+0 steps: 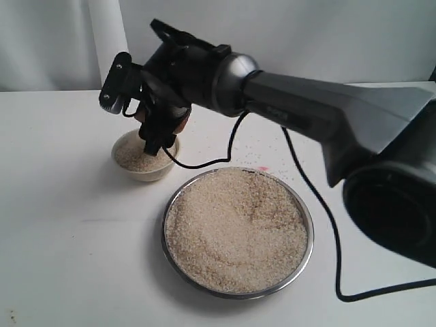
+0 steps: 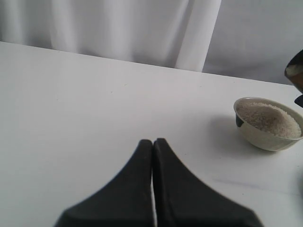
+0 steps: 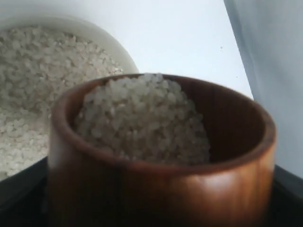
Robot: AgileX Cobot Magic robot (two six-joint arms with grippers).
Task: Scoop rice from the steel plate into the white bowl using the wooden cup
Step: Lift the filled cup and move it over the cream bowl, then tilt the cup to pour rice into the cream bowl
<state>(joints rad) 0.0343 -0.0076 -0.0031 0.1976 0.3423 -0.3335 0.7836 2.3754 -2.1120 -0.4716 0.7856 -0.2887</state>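
Fingers (image 1: 155, 138) of the right gripper (image 1: 162, 129) are clamped on the sides of the wooden cup (image 3: 156, 189), held just above the white bowl (image 1: 146, 174). Glossy reddish-brown and rigid, it looks light but slippery, so its round belly suits a firm side grip. Pale rice (image 3: 142, 118) heaps inside it. Further off, the steel plate (image 1: 308, 225) lies full of grain. The left gripper (image 2: 152, 144) rests pinched together, well apart.

A lab-like robot test bench: a plain flat white tabletop (image 2: 71, 118) under the jaws, a pale hanging white fabric curtain (image 2: 118, 28) beyond them.
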